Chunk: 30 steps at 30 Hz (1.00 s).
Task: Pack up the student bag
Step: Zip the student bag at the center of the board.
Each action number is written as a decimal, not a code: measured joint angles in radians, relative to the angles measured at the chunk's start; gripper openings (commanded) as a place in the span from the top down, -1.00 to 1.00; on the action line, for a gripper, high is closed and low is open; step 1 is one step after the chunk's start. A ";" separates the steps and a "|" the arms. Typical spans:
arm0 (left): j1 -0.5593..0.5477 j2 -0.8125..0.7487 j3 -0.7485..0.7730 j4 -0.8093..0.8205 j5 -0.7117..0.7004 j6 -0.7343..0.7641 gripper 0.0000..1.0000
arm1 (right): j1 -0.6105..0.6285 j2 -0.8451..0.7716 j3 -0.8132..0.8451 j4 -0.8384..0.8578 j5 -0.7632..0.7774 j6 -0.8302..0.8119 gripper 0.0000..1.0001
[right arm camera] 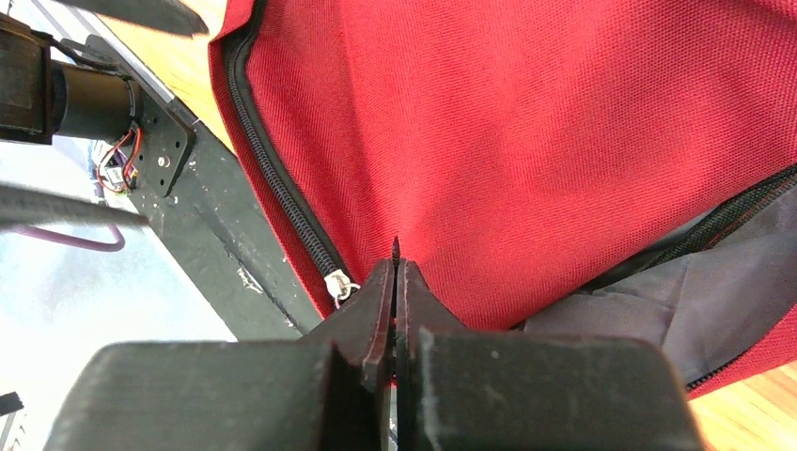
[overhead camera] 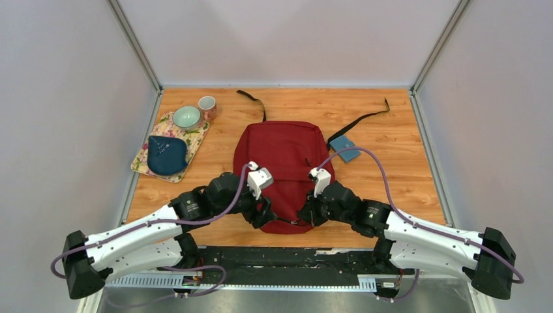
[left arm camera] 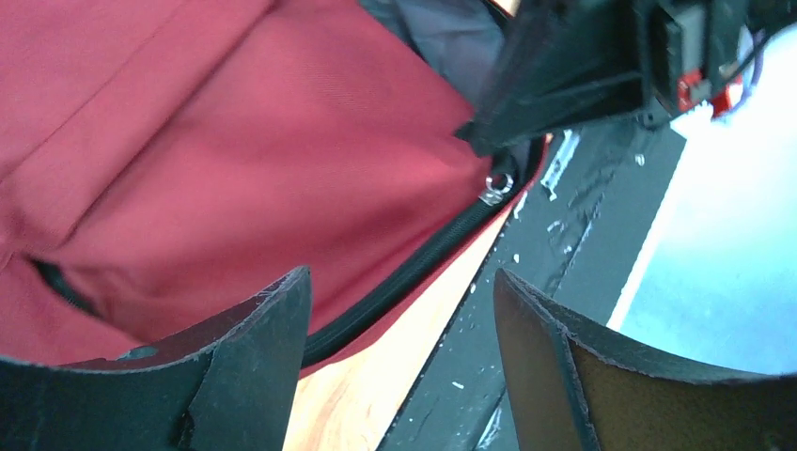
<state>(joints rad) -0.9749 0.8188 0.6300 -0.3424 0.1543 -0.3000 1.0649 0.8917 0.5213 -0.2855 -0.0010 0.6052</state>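
Red student bag, near edge in view, left gripper wide, right gripper closed beside zipper slider

Bag ctr, mat L; gap btw.

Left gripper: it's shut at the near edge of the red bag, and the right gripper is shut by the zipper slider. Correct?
Not quite. The left gripper is open: the left wrist view shows its jaws standing well apart at the student bag's near edge. The right gripper is shut by the zipper slider, as you said.
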 measured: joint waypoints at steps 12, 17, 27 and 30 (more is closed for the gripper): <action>-0.092 0.051 -0.064 0.196 0.113 0.297 -0.59 | 0.000 0.007 0.013 -0.001 0.003 0.000 1.00; -0.122 0.124 -0.068 0.244 0.137 0.351 -0.59 | 0.000 0.012 0.022 -0.001 0.003 0.000 1.00; -0.192 0.210 -0.102 0.284 0.134 0.423 -0.25 | 0.000 0.012 0.023 -0.002 0.003 0.002 1.00; -0.196 0.211 -0.116 0.292 0.104 0.437 0.01 | 0.000 0.012 0.023 -0.002 0.003 0.004 1.00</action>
<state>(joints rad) -1.1713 1.0294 0.5144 -0.0505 0.2581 0.1371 1.0649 0.9035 0.5438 -0.2871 0.0017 0.6094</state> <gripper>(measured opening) 0.584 0.006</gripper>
